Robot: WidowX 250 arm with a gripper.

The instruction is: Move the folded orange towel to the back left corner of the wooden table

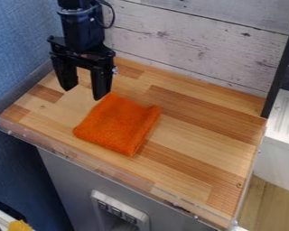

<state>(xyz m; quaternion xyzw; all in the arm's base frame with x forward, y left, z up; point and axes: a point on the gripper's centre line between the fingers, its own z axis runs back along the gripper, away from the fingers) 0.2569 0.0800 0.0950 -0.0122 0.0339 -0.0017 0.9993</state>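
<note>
My black gripper (83, 92) hangs down at the upper left, over the back left part of the wooden surface. Its two fingers are spread wide apart with nothing between them, so it is open. The orange cloth (119, 124), folded into a rough square, lies flat on the wooden surface (195, 131) left of the middle. The right finger's tip is close to the cloth's upper left corner; whether the two touch I cannot tell.
A low clear edge (92, 163) runs along the front of the surface. Behind stands a whitewashed plank wall (189, 43), with a blue wall (20, 45) at the left. A dark upright post (282, 63) rises at the back right corner, beside a white unit (282, 140).
</note>
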